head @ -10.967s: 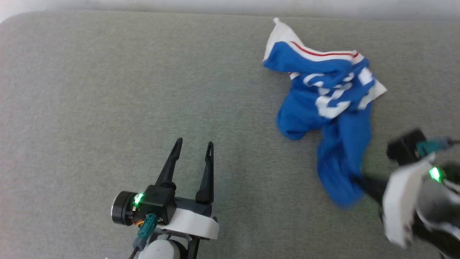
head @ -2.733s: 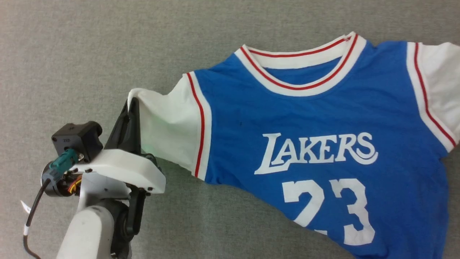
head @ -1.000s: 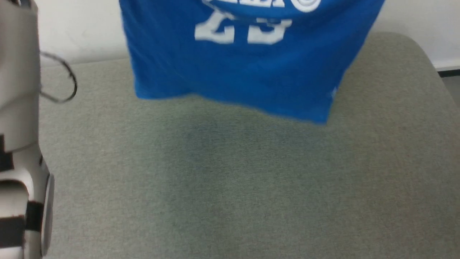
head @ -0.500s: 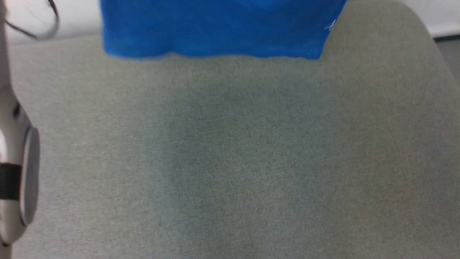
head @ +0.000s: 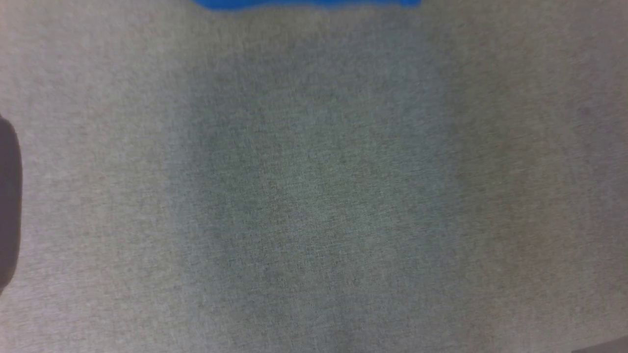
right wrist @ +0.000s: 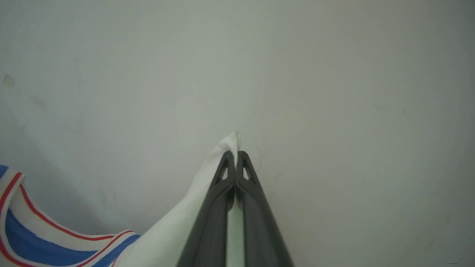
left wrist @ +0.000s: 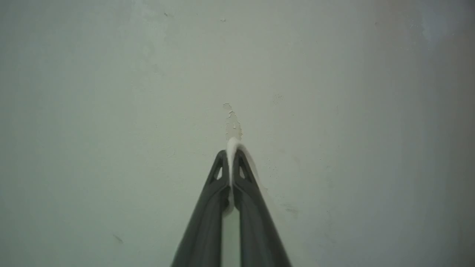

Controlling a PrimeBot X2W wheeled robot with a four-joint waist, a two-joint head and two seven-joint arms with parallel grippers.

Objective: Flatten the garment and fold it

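Right wrist view adds the garment [right wrist: 167, 237] with striped trim; right gripper [right wrist: 236, 152] and left gripper [left wrist: 232, 152] pinch white cloth.

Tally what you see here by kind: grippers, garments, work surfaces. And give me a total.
Grippers: 2, the left gripper and the right gripper, each shut on white cloth.
Garments: 1, the blue jersey with white sleeves and red-striped trim.
Work surfaces: 1, the grey fabric top.
Total: 4.
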